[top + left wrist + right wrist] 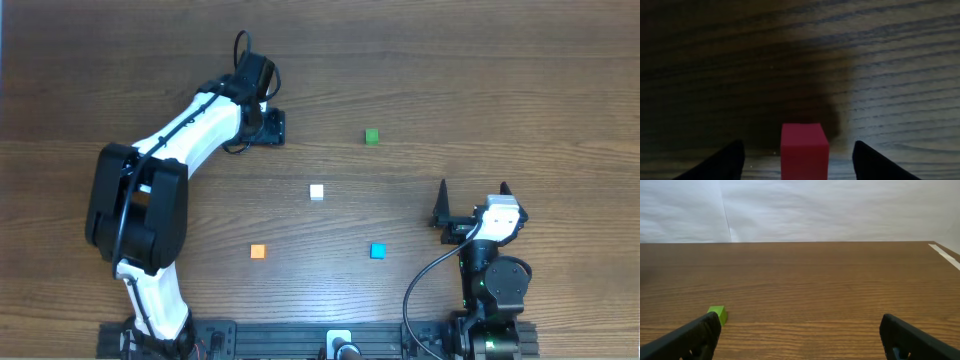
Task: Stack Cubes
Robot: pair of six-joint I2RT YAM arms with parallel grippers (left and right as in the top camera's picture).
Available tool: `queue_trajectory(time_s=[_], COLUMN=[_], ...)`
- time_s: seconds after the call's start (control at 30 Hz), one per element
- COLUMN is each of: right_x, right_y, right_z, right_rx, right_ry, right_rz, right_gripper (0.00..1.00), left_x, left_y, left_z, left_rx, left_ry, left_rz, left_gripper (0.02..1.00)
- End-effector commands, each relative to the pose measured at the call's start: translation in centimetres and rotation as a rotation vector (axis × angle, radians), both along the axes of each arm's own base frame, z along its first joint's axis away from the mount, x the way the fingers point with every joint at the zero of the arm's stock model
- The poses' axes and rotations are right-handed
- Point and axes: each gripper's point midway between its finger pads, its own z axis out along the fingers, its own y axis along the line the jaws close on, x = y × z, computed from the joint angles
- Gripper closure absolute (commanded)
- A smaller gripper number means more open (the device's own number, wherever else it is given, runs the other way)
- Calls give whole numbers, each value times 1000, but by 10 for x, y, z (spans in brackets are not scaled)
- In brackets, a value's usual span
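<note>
A red cube [804,150] stands on the wooden table between the two spread fingers of my left gripper [799,167], which is open and low over it at the far left [268,125]. On the table lie a green cube [372,136], a white cube [317,192], an orange cube [258,252] and a blue cube [377,251], all apart from each other. My right gripper [473,188] is open and empty near the right side, close to its base. Its wrist view has the green cube [718,314] ahead, beyond one finger.
The wooden table [520,90] has bare surface at the right and the far side. A white wall [840,210] rises behind the table's far edge. A strip of pale tape [945,255] lies near one corner.
</note>
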Motion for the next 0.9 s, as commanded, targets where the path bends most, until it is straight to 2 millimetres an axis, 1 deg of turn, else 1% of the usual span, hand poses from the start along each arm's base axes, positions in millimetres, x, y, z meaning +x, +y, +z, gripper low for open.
queue_trajectory(time_s=[0.03, 0.1, 0.17, 0.23, 0.43, 0.63, 0.9], right_x=[0, 0, 0, 0, 0, 0, 0], right_y=[-4, -4, -4, -4, -4, -4, -4], right_z=[-2, -2, -2, -2, -2, -2, -2], right_rx=[-1, -1, -1, -1, -1, -1, -1], right_ry=[2, 2, 2, 2, 2, 2, 2], right_rz=[-19, -19, -19, -19, -19, -19, -19], right_gripper=[7, 7, 7, 7, 9, 9, 7], left_x=[5, 5, 5, 5, 5, 4, 4], left_y=[3, 3, 3, 3, 3, 3, 3], left_z=[-5, -5, -5, -5, -5, -9, -10], left_rx=[19, 19, 19, 18, 19, 22, 21], left_ry=[1, 0, 1, 1, 2, 11, 12], left_rz=[15, 15, 15, 15, 15, 15, 19], left_gripper=[351, 384, 452, 485, 498, 531, 647])
